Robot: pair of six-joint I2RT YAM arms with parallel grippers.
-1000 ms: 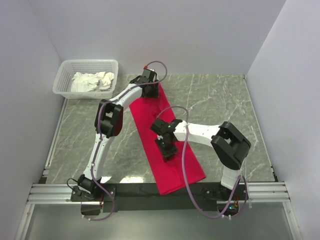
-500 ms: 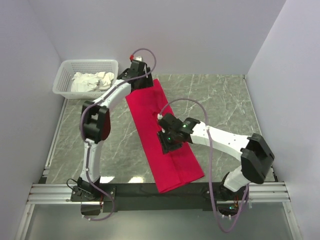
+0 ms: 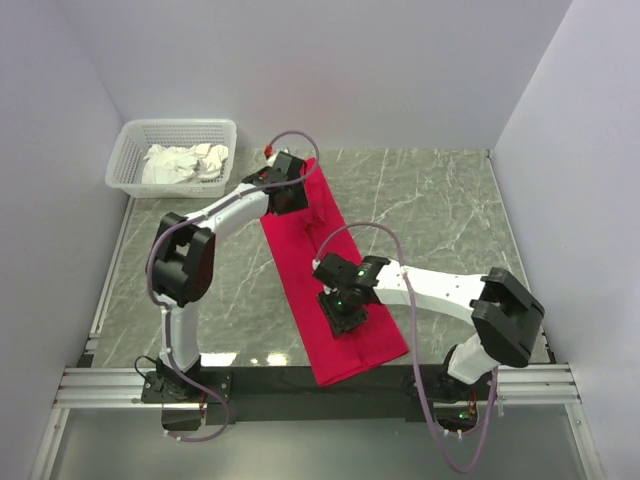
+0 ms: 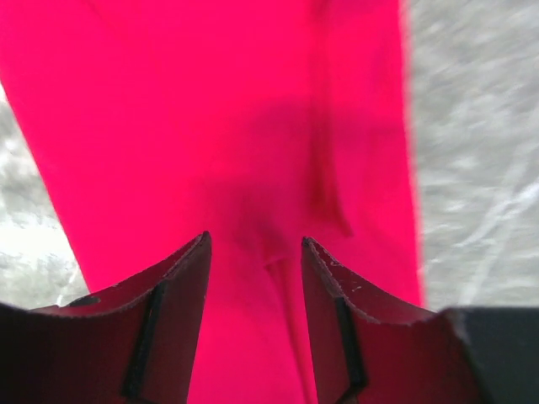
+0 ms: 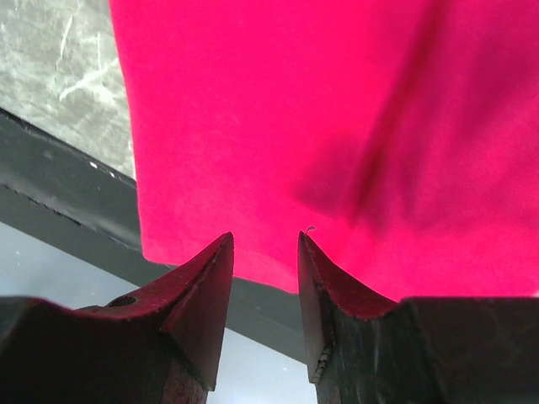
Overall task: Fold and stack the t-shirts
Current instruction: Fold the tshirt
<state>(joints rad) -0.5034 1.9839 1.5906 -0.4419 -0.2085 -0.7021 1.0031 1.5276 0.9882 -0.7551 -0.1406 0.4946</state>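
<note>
Two open claws, neither holding anything. Left claw (image 3: pixel 287 188) hovers with the red t-shirt (image 3: pixel 296 256) directly beneath; right claw (image 3: pixel 346 314) sits just above its near hem. The shirt is a long strip on the tabletop (image 3: pixel 440 210). Thin, limp, light cloth; best pinched at the hem corners.

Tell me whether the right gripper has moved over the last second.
Yes. The right gripper has slid down the red t-shirt, closer to the black rail at the table's near edge.
</note>
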